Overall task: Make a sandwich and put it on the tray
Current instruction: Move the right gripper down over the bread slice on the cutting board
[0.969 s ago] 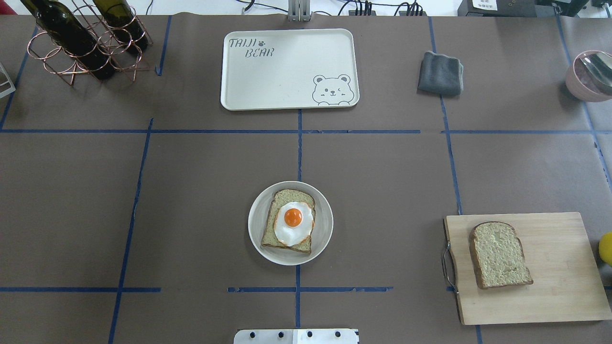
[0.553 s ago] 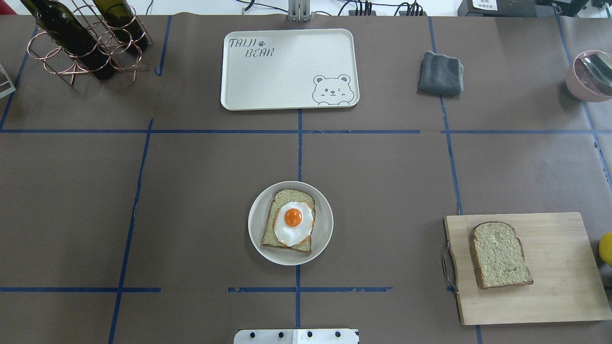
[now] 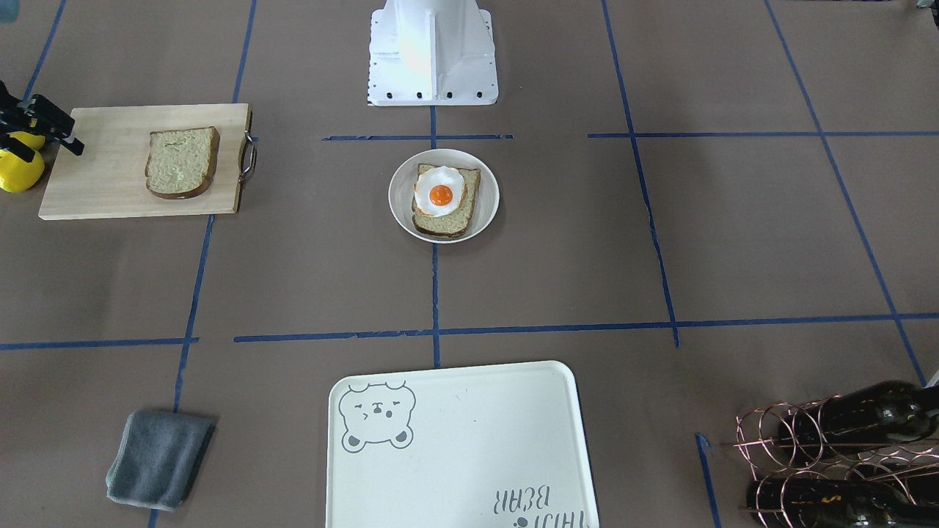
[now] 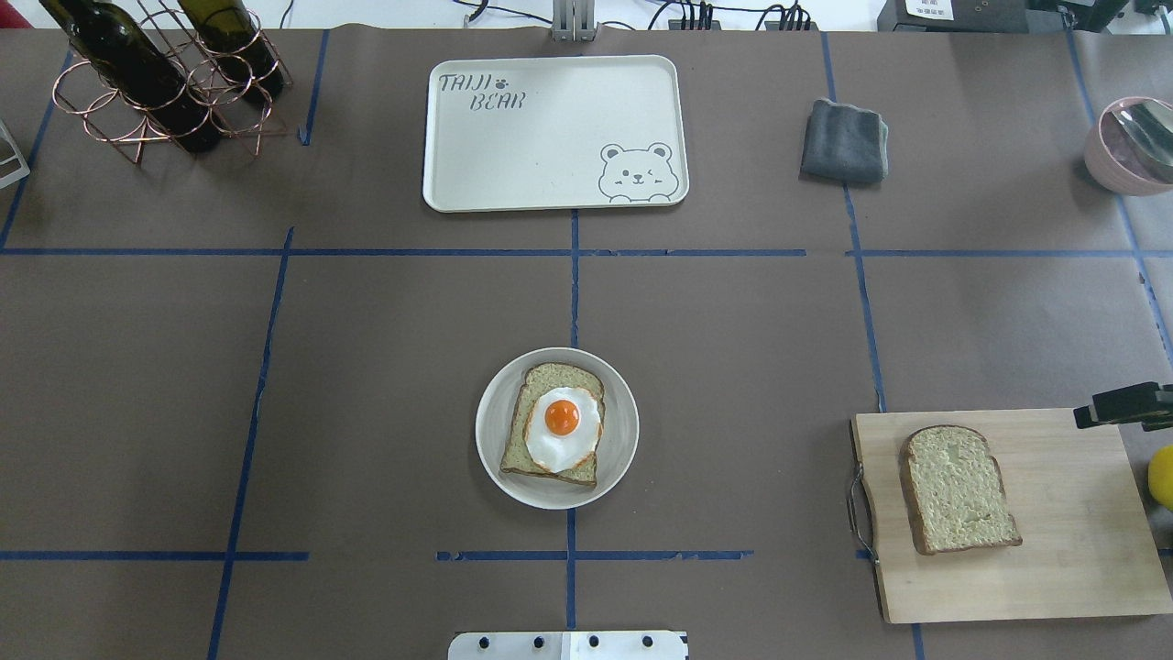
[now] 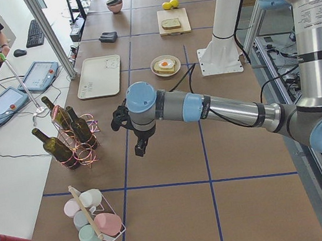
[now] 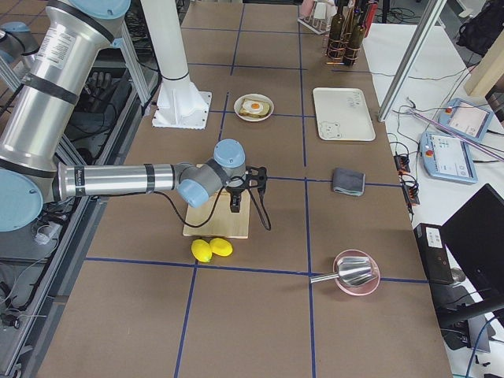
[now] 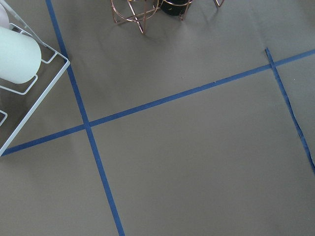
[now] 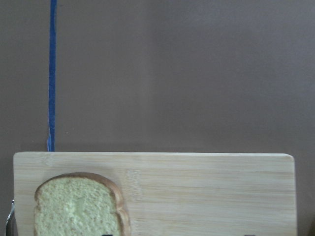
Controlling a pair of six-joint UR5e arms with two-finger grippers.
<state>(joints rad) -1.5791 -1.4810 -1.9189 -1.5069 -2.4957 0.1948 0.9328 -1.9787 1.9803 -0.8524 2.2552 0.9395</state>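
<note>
- Front-facing view: a pale, brown-crusted bread slice [image 3: 442, 220] carrying a white fried egg [image 3: 439, 193] sits in the small round white dish [image 3: 400, 209]. The second slice [image 3: 182, 161] lies on the light wooden cutting board [image 3: 95, 183], well apart from the dish. The right gripper [image 3: 70, 136] hovers over the board's outer edge with its jaws apart.
- Overhead view: the cream bear tray [image 4: 550, 137] lies beyond the dish, with bare brown table [image 4: 412, 293] between.
- Left-side view: the left gripper [image 5: 139, 147] hangs far from the dish; I cannot tell its state.

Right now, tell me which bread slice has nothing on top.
The bread slice on the wooden cutting board is bare; the other slice, in the round white dish, carries the fried egg.
</note>
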